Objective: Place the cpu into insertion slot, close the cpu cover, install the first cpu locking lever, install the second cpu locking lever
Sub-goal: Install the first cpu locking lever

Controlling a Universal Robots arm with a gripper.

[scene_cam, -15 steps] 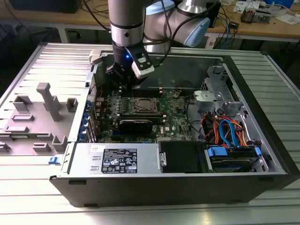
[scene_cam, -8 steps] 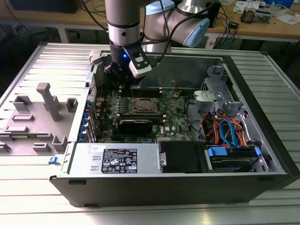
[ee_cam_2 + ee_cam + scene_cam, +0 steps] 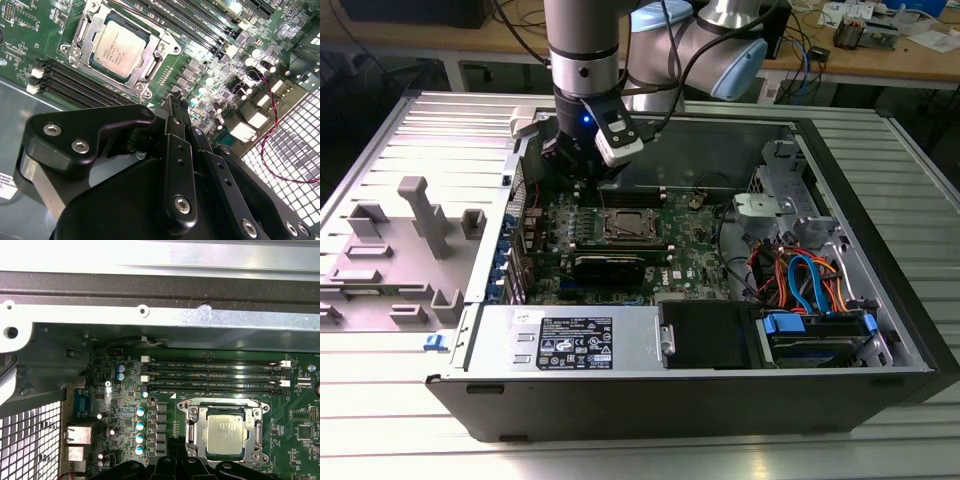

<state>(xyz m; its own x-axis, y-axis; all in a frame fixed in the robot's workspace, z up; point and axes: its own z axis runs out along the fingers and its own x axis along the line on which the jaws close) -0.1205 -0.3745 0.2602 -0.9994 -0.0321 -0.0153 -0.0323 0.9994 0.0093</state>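
Note:
The cpu [image 3: 117, 47], a small square chip with a silvery-tan top, lies flat in the socket on the green motherboard [image 3: 695, 250]; it also shows as the cpu [image 3: 227, 432] and the cpu [image 3: 625, 224]. The cpu cover [image 3: 152, 62], a silvery frame, lies down around the chip, which shows through its window. Thin lever rods run along the socket's sides; I cannot tell whether they are latched. My gripper [image 3: 176, 102] hangs above the board beside the socket, toward the exterior view's left, its black fingers shut with nothing between them. It appears as the gripper [image 3: 582, 185] and the gripper [image 3: 176, 464].
Black memory slots [image 3: 215, 375] run beside the socket. A long black card [image 3: 608, 265] sits in front of it. The power supply [image 3: 570, 340] and a drive bay with coloured cables [image 3: 810, 285] line the case. A red-black wire [image 3: 272, 150] crosses the perforated rear wall [image 3: 30, 440]. Grey fixtures [image 3: 420, 215] stand outside.

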